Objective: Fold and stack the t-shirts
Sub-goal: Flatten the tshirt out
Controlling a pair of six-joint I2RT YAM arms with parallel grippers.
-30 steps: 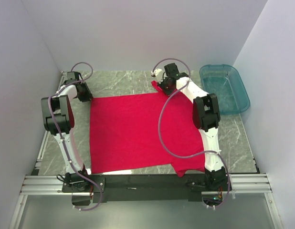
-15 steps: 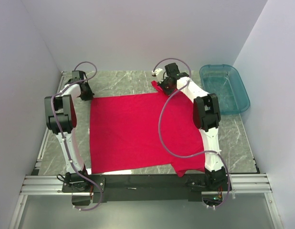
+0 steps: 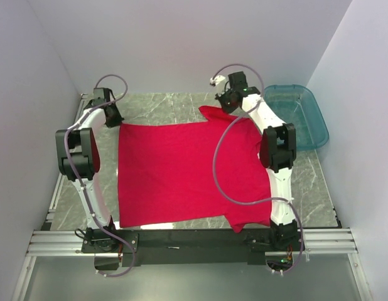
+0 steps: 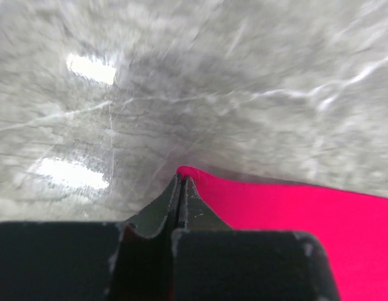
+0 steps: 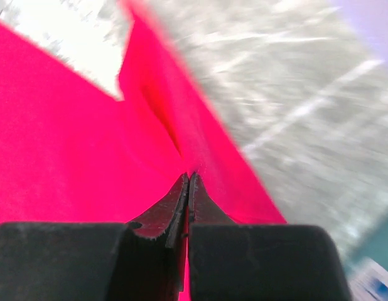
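1. Here, my left gripper [image 4: 180,179] is closed tight, its two black fingers meeting at the tips on the far left corner of the plain bright red short-sleeved cotton t-shirt [image 3: 181,175].
2. That pinched corner is lifted a little off the grey marble-patterned table [image 3: 162,106], with bare stone beyond it on the far side.
3. My right gripper [image 5: 188,177] is likewise pressed fully shut, and it pinches a fold of the red cloth at the far right of the shirt, by the sleeve.
4. There the cloth rises off the table in a small peak toward my fingers, and a deep crease runs away from the pinch.
5. The rest of the t-shirt lies spread flat across the middle of the table between my two arms, and its near right part reaches the base of my right arm.
6. A teal see-through plastic tub [image 3: 301,88] stands at the far right of the table, just beside my right arm and apart from the shirt.
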